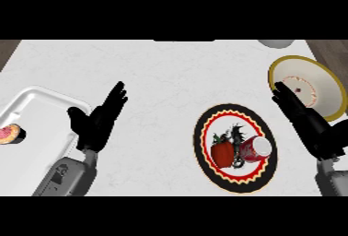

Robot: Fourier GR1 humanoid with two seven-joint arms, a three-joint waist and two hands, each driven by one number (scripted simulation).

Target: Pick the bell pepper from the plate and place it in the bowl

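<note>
Bell pepper (223, 153) is lying on the patterned plate (206, 159) in the lower right of the frame, beside a red can (257, 148). Bowl (329, 87) is sitting upper right. Right hand (307, 120) is hovering flat-fingered, holding nothing, just beside the bowl. Left hand (98, 120) is resting open, empty, centre left by the white tray (41, 99).

A plate (204, 152) sits right of the counter's (170, 69) middle, with a bell pepper (222, 154) and a can (257, 148) side by side on it, the pepper to the left. A bowl (326, 80) lies behind and to the right. A tray (34, 106) lies at the left edge. The left hand (98, 120) is between tray and plate; the right hand (309, 120) overlaps the bowl's near side.
</note>
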